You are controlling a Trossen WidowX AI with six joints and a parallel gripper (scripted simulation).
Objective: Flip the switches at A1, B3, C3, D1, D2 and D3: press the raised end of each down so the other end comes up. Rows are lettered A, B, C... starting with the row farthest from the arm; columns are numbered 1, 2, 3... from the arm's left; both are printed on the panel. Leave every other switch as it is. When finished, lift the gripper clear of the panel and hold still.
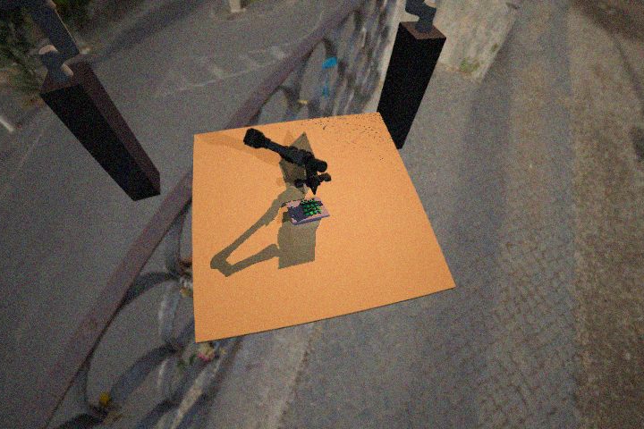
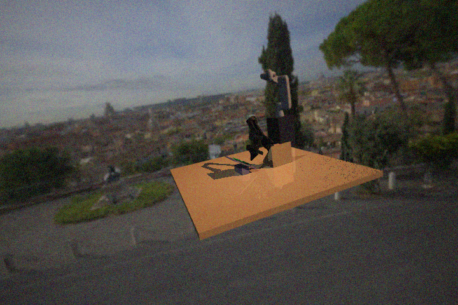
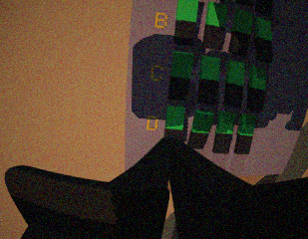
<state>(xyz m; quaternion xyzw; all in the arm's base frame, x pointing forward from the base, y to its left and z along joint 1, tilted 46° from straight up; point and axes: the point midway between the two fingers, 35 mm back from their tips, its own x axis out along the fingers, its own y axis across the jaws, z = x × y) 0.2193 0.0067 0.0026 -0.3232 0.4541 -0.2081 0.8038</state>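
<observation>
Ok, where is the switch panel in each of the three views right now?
Top: switch panel sits mid-table, just below the shut gripper.
Exterior: a small dark block left of the arm's base.
Wrist: upper right, beyond the fingertips.
Shared landmark: the orange table.

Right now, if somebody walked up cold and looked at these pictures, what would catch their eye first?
Probably the bright orange table against the grey pavement, with the black arm reaching over it. Next, the small purple panel of green and black switches near the table's middle, its rows lettered in yellow. In the wrist view the shut gripper points at the near left corner of the grid, by row D.
</observation>
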